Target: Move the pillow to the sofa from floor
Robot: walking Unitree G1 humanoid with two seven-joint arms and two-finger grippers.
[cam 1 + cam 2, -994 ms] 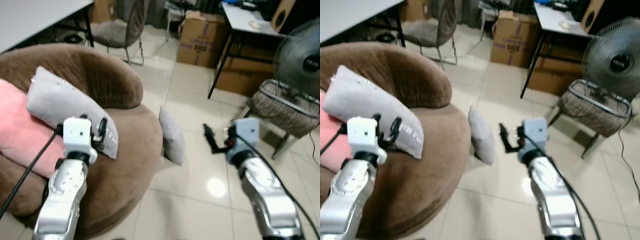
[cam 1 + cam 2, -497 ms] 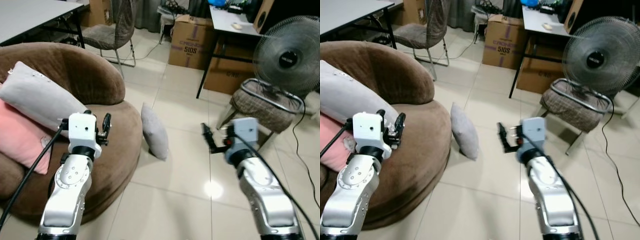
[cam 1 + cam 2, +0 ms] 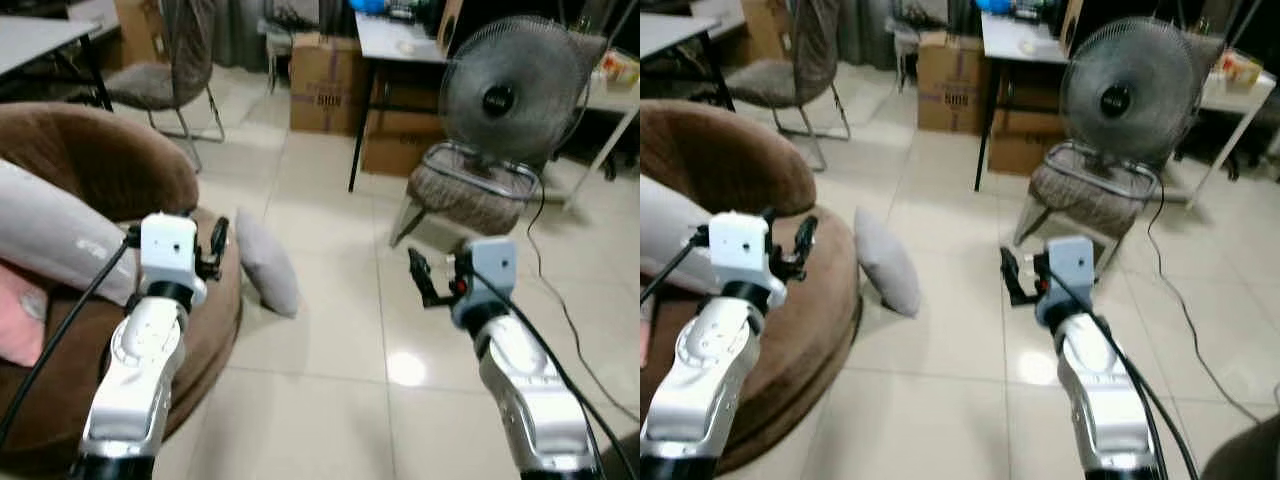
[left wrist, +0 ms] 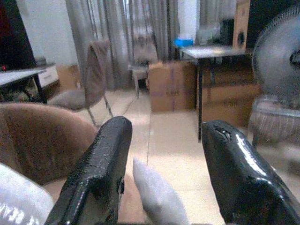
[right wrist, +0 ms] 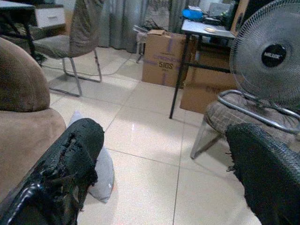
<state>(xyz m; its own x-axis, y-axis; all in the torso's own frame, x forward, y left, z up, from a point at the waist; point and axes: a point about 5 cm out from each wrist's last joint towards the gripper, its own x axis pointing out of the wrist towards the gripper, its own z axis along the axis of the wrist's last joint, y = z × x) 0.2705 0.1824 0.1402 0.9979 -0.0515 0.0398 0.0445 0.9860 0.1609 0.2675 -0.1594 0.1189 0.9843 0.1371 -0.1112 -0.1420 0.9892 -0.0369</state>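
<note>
A small grey pillow point(image 3: 264, 264) stands on edge on the tiled floor, leaning against the side of the round brown sofa point(image 3: 110, 175). It also appears between the fingers in the left wrist view, pillow point(image 4: 157, 197), and low in the right wrist view, pillow point(image 5: 101, 171). My left gripper point(image 3: 215, 245) is held up open just left of the pillow, over the sofa's edge. My right gripper point(image 3: 420, 278) is open too, raised over the bare floor well to the pillow's right. Neither holds anything.
A larger grey cushion point(image 3: 50, 245) and a pink one point(image 3: 20, 325) lie on the sofa. A standing fan point(image 3: 510, 80) and a padded stool point(image 3: 470, 190) are ahead right, with cardboard boxes point(image 3: 325, 70), a black-legged table point(image 3: 400, 40) and a chair point(image 3: 160, 80) behind. A cable point(image 3: 570, 320) trails on the floor at right.
The view has swung to the right: sofa and pillow slid left in the picture and the fan came in closer. Both grippers stay open, held the same way.
</note>
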